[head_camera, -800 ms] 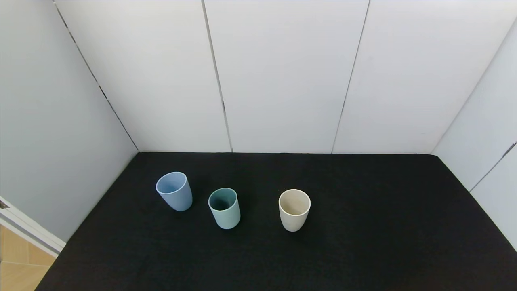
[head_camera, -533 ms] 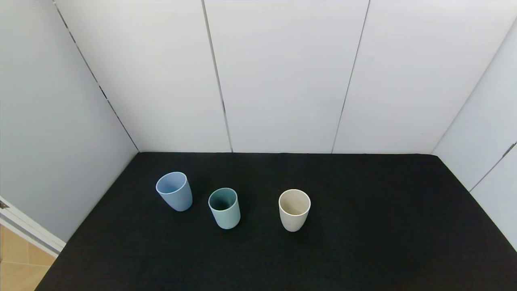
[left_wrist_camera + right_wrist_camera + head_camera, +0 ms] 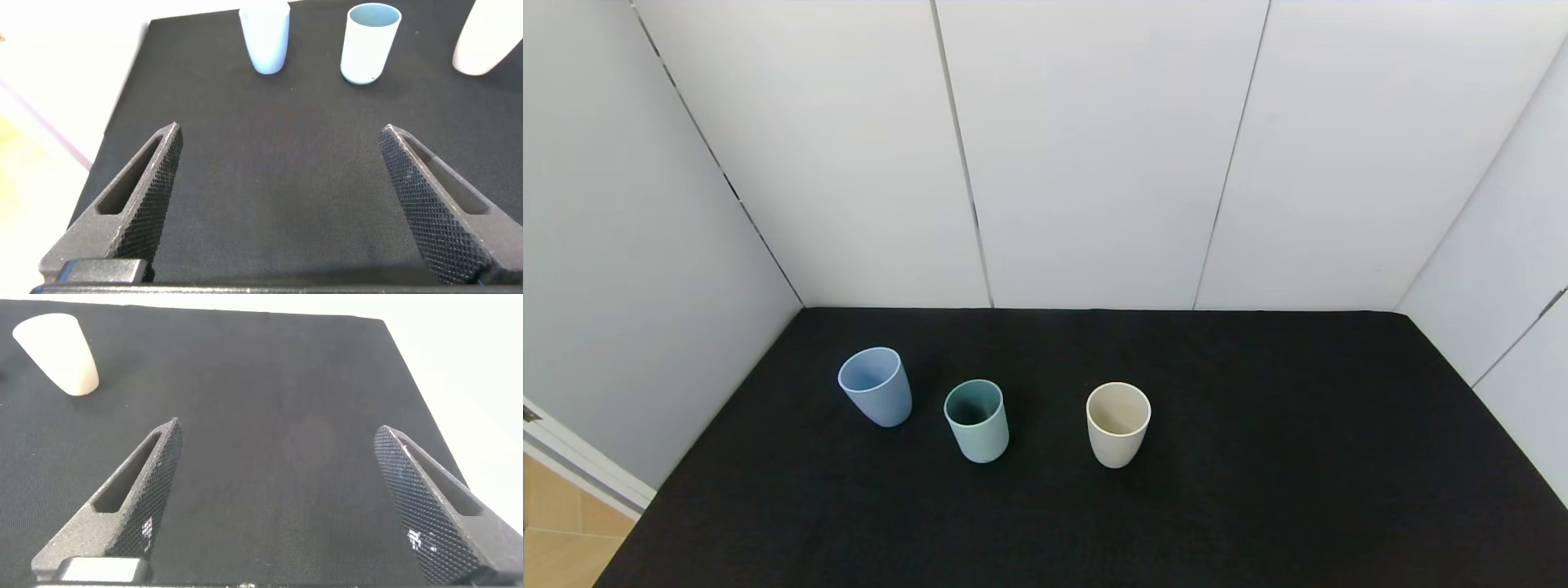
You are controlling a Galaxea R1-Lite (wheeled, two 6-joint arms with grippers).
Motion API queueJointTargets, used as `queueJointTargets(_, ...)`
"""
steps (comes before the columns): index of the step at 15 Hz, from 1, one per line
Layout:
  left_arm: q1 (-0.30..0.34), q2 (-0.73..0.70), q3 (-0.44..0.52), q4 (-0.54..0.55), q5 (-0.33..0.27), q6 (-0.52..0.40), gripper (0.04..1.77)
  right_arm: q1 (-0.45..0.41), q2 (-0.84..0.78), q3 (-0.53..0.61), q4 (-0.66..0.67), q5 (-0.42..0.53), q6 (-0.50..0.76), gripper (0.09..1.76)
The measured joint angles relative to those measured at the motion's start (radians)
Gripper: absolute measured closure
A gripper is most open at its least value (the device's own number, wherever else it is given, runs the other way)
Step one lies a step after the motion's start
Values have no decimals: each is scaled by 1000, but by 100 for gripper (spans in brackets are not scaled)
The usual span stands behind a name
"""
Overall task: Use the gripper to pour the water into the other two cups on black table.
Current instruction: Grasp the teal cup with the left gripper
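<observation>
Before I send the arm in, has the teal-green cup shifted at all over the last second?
No. The teal-green cup stands in the same spot on the black table, between the light blue cup and the cream-white cup, with unchanged gaps.

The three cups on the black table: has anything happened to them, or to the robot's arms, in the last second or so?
Nothing visibly changed. The light blue cup, the teal-green cup and the cream-white cup stand upright in the same spots on the black table. No arm shows in the head view; the left gripper and right gripper are open and hold nothing.
</observation>
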Motion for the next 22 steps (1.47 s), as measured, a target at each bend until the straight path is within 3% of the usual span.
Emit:
queueJointTargets(2, 0, 3, -25, 13, -18, -9, 9, 0, 0, 0, 0, 0, 0, 14)
queueJointTargets(6, -2, 81, -145, 56, -125, -89, 9, 0, 0, 0, 0, 0, 0, 14)
queueJointTargets(8, -17, 186, -181, 52, -179, -91, 9, 0, 0, 0, 0, 0, 0, 14)
queueJointTargets(11, -96, 416, -205, 17, -229, -62, 9, 0, 0, 0, 0, 0, 0, 14)
queueJointTargets(15, -182, 818, -196, -224, -229, -14, 9, 0, 0, 0, 0, 0, 0, 14)
queueJointTargets(22, -290, 1438, -177, -743, -137, 42, 9, 0, 0, 0, 0, 0, 0, 14)
